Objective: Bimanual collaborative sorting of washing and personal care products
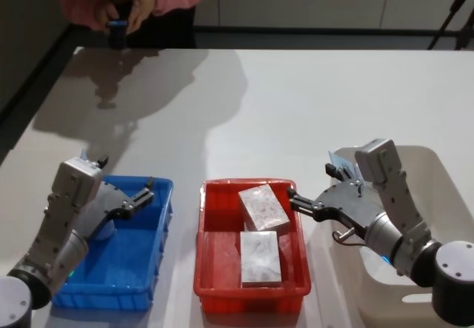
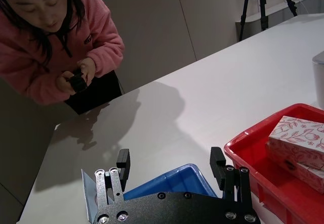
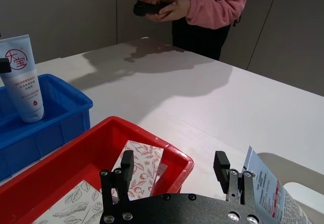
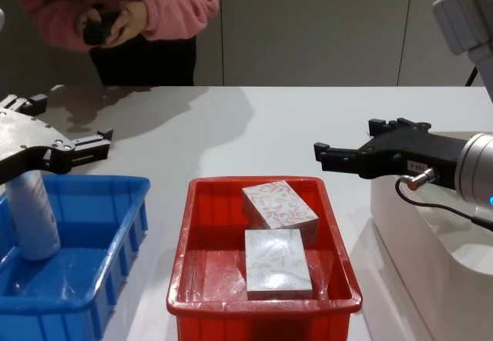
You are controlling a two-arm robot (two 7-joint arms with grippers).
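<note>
Both my grippers are hanging open and empty by the crates.
My right gripper [image 1: 294, 201] is hovering at the red crate's [image 1: 201, 246] right wall, near the red-leaf box [image 1: 263, 208] and grey-leaf box [image 1: 261, 258] inside. My left gripper [image 1: 147, 193] is hovering over the blue crate [image 1: 164, 232], beside the standing white tube [image 4: 32, 218]. I am thinking the other tube [image 1: 342, 166] in the white tub [image 1: 437, 172] is next, so I should grab its middle gently.

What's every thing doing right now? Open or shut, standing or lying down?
Left gripper: open, empty, above blue crate.
Right gripper: open, empty.
Tube: upright in blue crate.
Red-leaf box: tilted, in red crate.
Grey-leaf box: flat, in red crate.
Second tube: in white tub.
</note>
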